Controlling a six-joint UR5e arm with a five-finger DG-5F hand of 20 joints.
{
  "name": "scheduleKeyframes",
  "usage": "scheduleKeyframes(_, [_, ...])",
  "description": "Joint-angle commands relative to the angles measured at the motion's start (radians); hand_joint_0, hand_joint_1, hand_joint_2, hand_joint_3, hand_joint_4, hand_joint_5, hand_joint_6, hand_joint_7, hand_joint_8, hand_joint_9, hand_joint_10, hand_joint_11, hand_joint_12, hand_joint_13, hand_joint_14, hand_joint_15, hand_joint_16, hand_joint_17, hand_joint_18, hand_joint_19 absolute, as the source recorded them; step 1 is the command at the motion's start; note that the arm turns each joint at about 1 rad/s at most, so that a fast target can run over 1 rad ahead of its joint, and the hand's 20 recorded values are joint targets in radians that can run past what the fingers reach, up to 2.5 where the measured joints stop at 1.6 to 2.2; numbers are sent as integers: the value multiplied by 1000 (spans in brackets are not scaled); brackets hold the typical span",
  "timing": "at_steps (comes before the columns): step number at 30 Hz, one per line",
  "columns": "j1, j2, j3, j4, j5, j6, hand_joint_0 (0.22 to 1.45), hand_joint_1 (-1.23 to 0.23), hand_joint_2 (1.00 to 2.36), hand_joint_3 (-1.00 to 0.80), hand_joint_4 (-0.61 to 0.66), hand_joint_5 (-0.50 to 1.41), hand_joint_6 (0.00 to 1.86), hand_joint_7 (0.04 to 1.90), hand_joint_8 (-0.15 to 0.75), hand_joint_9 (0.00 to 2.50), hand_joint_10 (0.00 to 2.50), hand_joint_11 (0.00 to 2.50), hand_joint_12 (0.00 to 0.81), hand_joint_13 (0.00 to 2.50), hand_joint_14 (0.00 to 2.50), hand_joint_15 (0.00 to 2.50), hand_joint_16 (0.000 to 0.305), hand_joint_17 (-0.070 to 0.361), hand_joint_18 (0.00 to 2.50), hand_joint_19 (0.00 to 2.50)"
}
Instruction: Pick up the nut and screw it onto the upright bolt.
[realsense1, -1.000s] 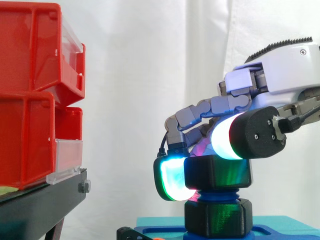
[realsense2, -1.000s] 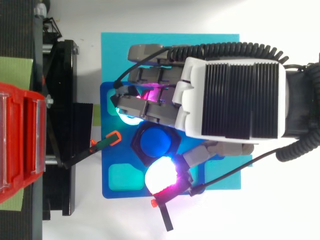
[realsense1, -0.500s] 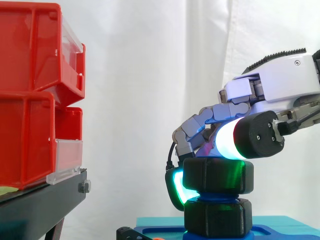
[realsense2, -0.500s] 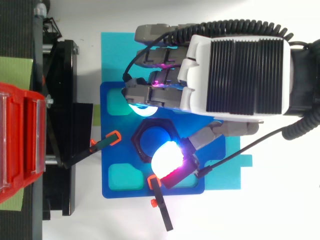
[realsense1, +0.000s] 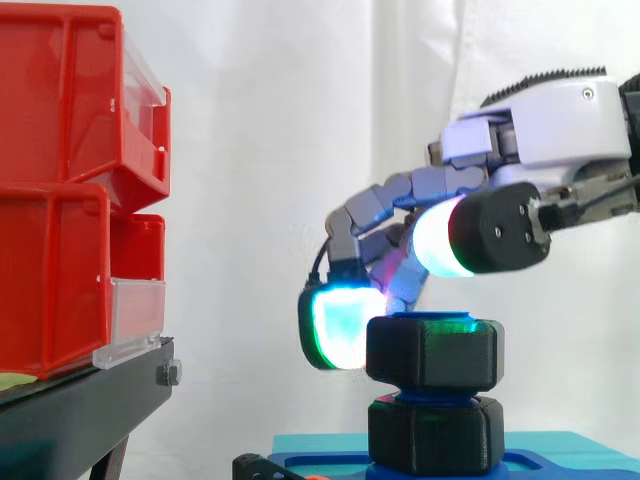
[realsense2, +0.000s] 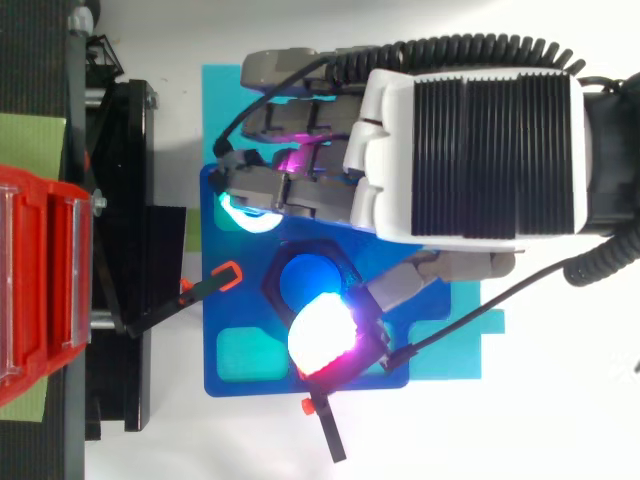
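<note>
Hand (realsense1: 560, 130): above the nut, fingers bent but spread apart, gripping nothing
Pads (realsense1: 340, 328): cyan-green one just left of the nut in the side view, white one above it with a gap
Nut (realsense1: 432, 352): black, on the upright blue bolt (realsense2: 308, 280), near its top
Base (realsense2: 245, 388): blue plate under the bolt
Bins (realsense1: 60, 180): red, on a black stand (realsense1: 80, 410), well apart at left

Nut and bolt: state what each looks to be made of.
Nut: likely plastic, matte black; a chunky hexagon that takes only a soft sheen. Bolt: probably plastic too; evenly saturated blue, no metallic glint.
</note>
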Motion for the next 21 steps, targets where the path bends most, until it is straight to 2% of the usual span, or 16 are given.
scheduleKeyframes(1, [-2, 0, 13, 5, -13, -7, 520, -190, 1000, -500, 283, -90, 504, 1013, 264, 871, 0, 0, 212, 736, 0, 0, 16, 35, 372, 0])
scheduleKeyframes(8, [3, 0, 18, 17, -10, -17, 517, -185, 1000, -500, 267, -99, 503, 893, 256, 859, 0, 0, 219, 731, 0, 0, 18, 39, 369, 0])
scheduleKeyframes(12, [10, 0, 18, 31, -7, -17, 515, -175, 1000, -500, 247, -103, 503, 826, 250, 846, 0, 0, 222, 719, 0, 0, 19, 43, 367, 0])
scheduleKeyframes(14, [20, 0, 18, 34, 3, -17, 512, -165, 1000, -500, 248, -104, 503, 819, 246, 834, 0, 0, 224, 706, 0, 0, 20, 45, 361, 0])
scheduleKeyframes(17, [33, 0, 18, 39, 24, -17, 511, -152, 1000, -500, 261, -97, 503, 854, 242, 817, 0, 0, 234, 670, 0, 0, 21, 48, 329, 0])
scheduleKeyframes(18, [33, 0, 18, 39, 24, -17, 510, -150, 1000, -500, 270, -93, 504, 886, 241, 793, 0, 0, 241, 646, 0, 0, 22, 49, 302, 0])
scheduleKeyframes(21, [49, 0, 18, 37, 33, -16, 508, -148, 1000, -500, 273, -68, 504, 1077, 240, 749, 0, 0, 261, 526, 0, 0, 23, 53, 153, 0])
